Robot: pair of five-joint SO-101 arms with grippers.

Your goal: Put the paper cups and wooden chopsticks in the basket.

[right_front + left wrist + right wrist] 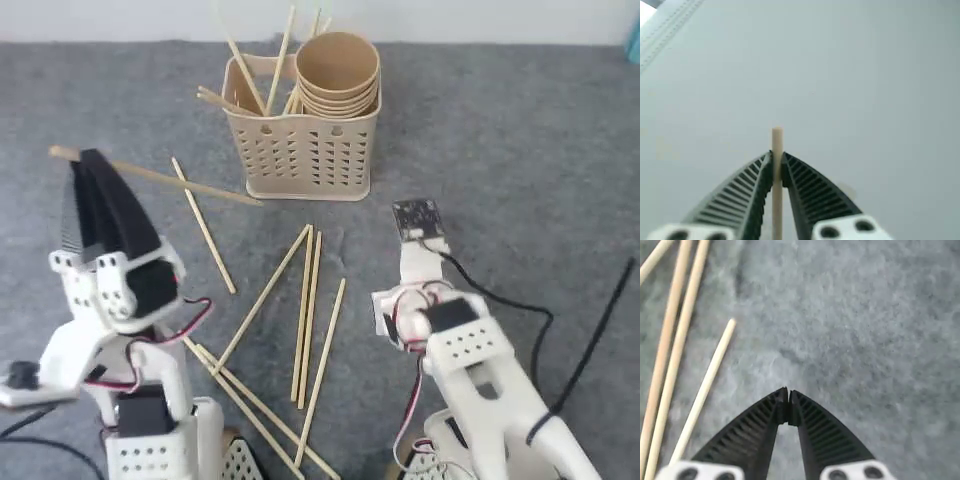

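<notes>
While left fingers [762,172] pinch chopstick [777,140], tip poking beyond them, right fingers [774,407] closed, empty, above carpet [865,315].

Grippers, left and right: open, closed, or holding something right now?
Left gripper: closed on a wooden chopstick.
Right gripper: closed, holding nothing.

Stacked brown paper cups [338,75] stood in the beige basket [300,150] with some chopsticks [283,50]; other chopsticks [303,310] lay loose on the worktop [520,150].
</notes>
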